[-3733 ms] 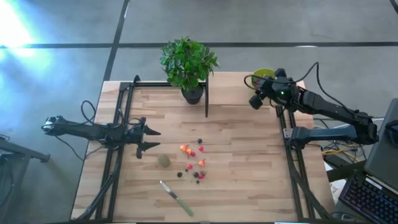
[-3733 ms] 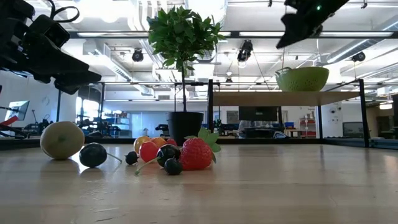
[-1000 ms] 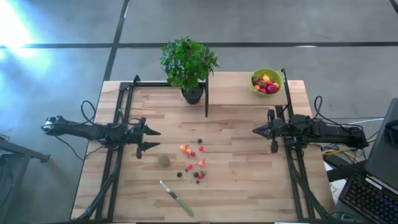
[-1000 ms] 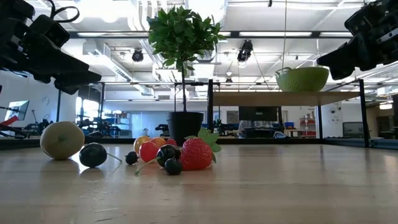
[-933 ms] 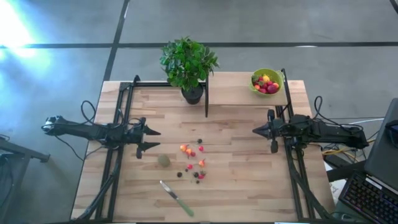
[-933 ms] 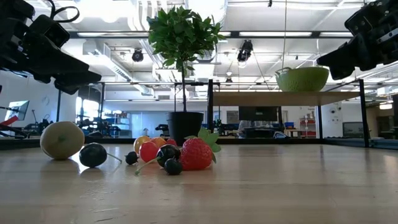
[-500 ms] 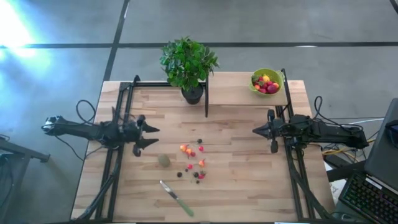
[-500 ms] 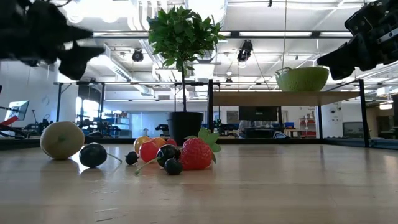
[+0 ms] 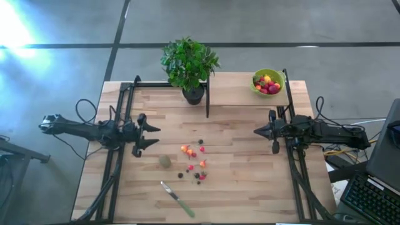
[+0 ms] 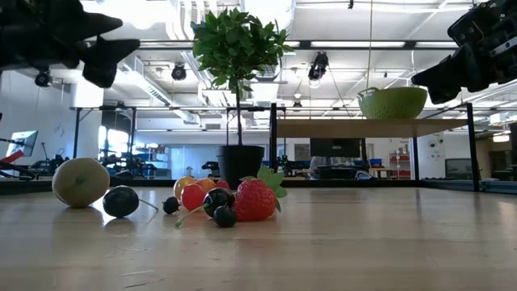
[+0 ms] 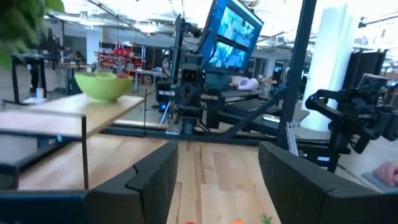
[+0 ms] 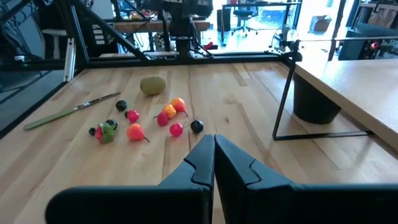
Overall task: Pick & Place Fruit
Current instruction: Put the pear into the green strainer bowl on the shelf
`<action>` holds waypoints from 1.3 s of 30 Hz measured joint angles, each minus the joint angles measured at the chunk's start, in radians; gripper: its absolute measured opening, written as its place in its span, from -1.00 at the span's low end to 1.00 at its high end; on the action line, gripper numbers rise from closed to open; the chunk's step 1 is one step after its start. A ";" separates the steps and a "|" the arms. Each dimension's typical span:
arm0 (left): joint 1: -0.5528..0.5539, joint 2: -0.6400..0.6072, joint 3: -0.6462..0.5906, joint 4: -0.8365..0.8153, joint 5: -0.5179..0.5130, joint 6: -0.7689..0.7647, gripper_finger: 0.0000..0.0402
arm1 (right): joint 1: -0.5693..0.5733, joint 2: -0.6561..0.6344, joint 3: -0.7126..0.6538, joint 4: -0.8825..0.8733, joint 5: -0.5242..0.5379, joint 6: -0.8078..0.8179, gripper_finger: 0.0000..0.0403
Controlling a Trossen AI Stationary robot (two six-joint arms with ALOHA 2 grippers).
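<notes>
Small toy fruit (image 9: 194,162) lies loose on the table's middle: red and orange berries (image 12: 168,115), dark berries (image 10: 121,201), a strawberry (image 10: 254,200). A dull-green ball (image 9: 164,161) rests beside them toward the left. My left gripper (image 9: 152,137) hangs open above the table's left side, about level, short of the fruit and with nothing between its fingers (image 11: 149,180). My right gripper (image 9: 257,132) waits shut over the table's right side, pointing at the fruit (image 12: 213,158). More fruit fills the lime-green bowl (image 9: 267,82).
The bowl stands on a raised shelf (image 9: 244,94) at the far right. A potted plant (image 9: 189,62) stands at the far middle. A green-handled knife (image 9: 177,199) lies near the front edge. Black frame rails (image 9: 119,156) run along both table sides.
My left gripper has risen and tipped its fingers upward, from slanting down at the table to about level, staying open over the table's left side. The fruit has not moved.
</notes>
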 joint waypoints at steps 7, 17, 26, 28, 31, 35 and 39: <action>0.000 0.178 0.142 0.046 0.078 -0.007 0.14 | 0.000 0.000 0.000 0.000 0.000 0.000 -0.96; -0.004 0.457 0.233 0.145 0.212 0.030 0.14 | 0.000 0.000 0.000 0.000 0.000 0.000 -0.96; -0.004 0.686 0.437 -0.170 0.209 0.096 0.14 | 0.000 0.000 0.000 0.000 0.000 0.000 -0.96; -0.004 0.726 0.491 -0.240 0.196 0.098 0.14 | 0.000 0.000 0.000 -0.001 0.000 0.000 -0.96; -0.004 0.784 0.559 -0.356 0.170 0.099 0.14 | 0.000 -0.002 0.000 -0.001 0.000 -0.001 -0.96; -0.004 0.847 0.629 -0.458 0.102 0.104 0.14 | 0.000 -0.002 0.000 -0.001 0.000 -0.001 -0.96; -0.003 0.904 0.656 -0.513 0.054 0.120 0.14 | 0.000 -0.002 0.000 -0.001 0.000 -0.001 -0.96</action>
